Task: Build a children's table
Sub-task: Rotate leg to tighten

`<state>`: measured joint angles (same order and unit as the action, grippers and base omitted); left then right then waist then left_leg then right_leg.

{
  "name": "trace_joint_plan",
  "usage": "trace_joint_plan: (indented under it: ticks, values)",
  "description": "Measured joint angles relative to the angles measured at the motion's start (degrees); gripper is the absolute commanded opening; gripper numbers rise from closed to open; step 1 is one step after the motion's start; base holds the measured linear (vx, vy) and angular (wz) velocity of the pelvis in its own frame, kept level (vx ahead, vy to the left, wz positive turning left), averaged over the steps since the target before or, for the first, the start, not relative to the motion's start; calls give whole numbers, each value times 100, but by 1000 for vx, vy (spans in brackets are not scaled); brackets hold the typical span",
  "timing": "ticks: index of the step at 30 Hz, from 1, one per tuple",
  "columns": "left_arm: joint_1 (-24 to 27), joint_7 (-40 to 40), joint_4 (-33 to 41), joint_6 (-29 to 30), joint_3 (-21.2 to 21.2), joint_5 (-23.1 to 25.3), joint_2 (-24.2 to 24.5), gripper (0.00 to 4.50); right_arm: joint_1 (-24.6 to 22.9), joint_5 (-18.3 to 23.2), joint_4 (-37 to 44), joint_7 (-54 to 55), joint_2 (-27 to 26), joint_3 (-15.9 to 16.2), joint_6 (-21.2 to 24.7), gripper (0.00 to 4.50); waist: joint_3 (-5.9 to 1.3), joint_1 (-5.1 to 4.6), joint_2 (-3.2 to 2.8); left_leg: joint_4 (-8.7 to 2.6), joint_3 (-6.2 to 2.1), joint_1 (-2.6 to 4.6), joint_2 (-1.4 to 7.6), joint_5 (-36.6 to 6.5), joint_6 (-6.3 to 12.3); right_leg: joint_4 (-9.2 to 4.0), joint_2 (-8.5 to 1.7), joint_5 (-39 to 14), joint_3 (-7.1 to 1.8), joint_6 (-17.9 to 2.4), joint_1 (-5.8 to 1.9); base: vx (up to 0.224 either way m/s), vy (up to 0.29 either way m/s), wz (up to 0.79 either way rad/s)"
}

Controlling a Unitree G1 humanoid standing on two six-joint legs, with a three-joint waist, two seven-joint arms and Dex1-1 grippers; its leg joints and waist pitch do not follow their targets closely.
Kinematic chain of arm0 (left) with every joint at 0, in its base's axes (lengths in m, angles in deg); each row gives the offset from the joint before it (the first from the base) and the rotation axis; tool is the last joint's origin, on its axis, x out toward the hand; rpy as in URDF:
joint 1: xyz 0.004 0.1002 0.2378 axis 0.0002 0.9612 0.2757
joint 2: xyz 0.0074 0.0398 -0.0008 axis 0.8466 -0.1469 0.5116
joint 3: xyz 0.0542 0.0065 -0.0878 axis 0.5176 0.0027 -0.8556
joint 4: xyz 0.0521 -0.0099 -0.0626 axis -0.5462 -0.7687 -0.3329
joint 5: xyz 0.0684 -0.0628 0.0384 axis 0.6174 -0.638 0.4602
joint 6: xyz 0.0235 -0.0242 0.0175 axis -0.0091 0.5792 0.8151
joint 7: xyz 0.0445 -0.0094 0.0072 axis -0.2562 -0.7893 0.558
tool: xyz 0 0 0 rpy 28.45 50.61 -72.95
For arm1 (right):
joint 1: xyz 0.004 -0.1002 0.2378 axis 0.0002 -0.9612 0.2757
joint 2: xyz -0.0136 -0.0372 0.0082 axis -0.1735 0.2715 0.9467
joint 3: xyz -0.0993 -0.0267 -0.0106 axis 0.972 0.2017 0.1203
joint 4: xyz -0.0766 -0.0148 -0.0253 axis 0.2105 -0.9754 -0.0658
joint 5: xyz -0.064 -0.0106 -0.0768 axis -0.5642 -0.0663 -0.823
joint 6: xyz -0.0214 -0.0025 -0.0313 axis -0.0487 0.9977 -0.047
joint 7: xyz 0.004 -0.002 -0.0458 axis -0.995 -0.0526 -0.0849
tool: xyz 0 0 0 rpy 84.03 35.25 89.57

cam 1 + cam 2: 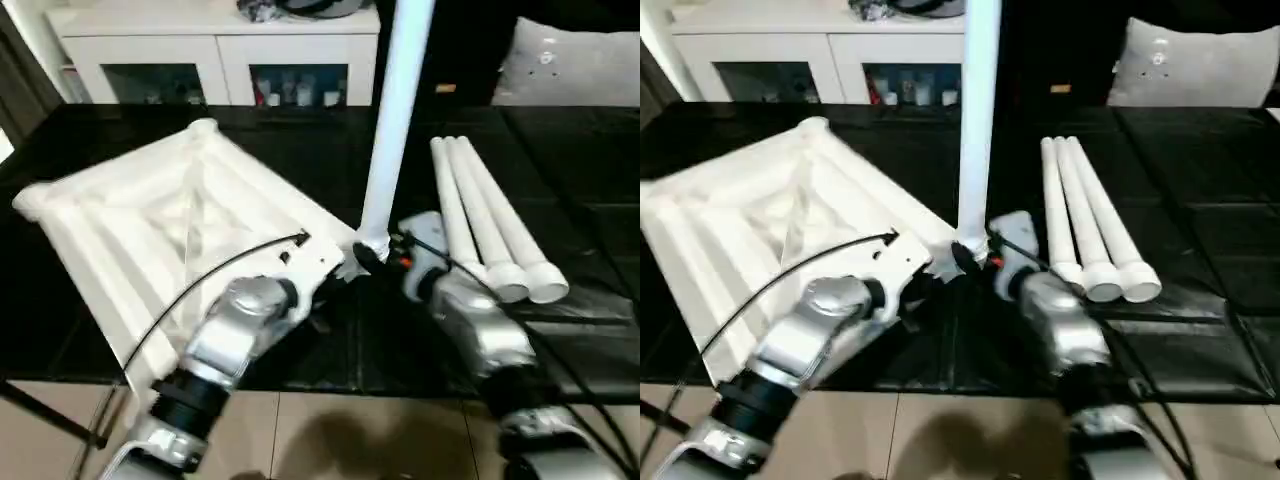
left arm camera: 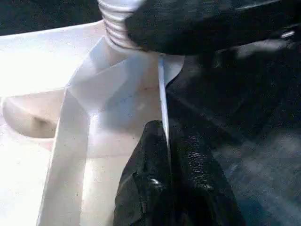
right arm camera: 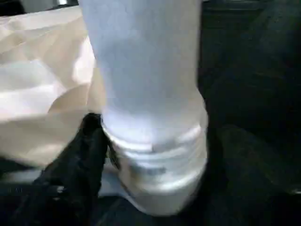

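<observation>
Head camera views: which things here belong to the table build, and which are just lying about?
Belongs to the job:
- upside-down table top
- upright leg at its near corner socket
- three spare legs lying side by side

Just lying about:
- white cabinet
- grey cushion

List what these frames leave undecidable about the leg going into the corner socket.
- Upright leg: top cut off by the upper edge in both eye views.
- Corner socket: hidden by the leg's threaded end in the right wrist view; how far the thread has entered is unclear.
- Right claw: its contact with the leg is blurred in the eye views.
- Left claw: shut on the table top rim; how firmly it grips is unclear.
</observation>
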<state>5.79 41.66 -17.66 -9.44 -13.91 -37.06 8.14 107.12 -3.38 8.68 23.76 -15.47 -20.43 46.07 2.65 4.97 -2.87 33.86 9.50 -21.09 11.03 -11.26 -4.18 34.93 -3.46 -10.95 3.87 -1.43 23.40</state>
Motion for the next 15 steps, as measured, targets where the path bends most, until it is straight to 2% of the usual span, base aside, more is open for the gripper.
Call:
trace_joint_plan:
  ticks: [5, 9, 11, 15]
  values:
    - [-51, -686, -169, -605, 86, -80, 601, 0, -60, 114, 457, -1122, 748, 175, -130, 443, 1, 5, 1, 8, 3, 0, 0, -2, 3, 0, -1, 0, -2, -1, 4, 0, 0, 0]
    - [-44, -1335, -208, -952, 209, -169, 965, 0, -57, 131, 578, -1859, 1147, 263, -135, 443, 1, 19, 1, 7, 3, 4, 2, -2, 1, 4, -1, 0, -1, -3, -3, 0, 0, 0]
    - [-40, -1807, -226, -1326, 335, -227, 1286, 0, -56, 124, 593, -2336, 1352, 496, -181, 443, 1, 36, 1, 8, 3, 5, 2, -3, 0, 5, -1, 0, 0, -3, -4, 0, 0, 0]
    - [-53, -2376, -283, -1765, 457, -269, 1570, 0, -19, 112, 601, -2947, 1549, 733, -232, 443, 1, 106, 1, 14, 4, 11, 1, -4, -2, 5, -4, 0, -1, -4, -14, 0, 0, 0]
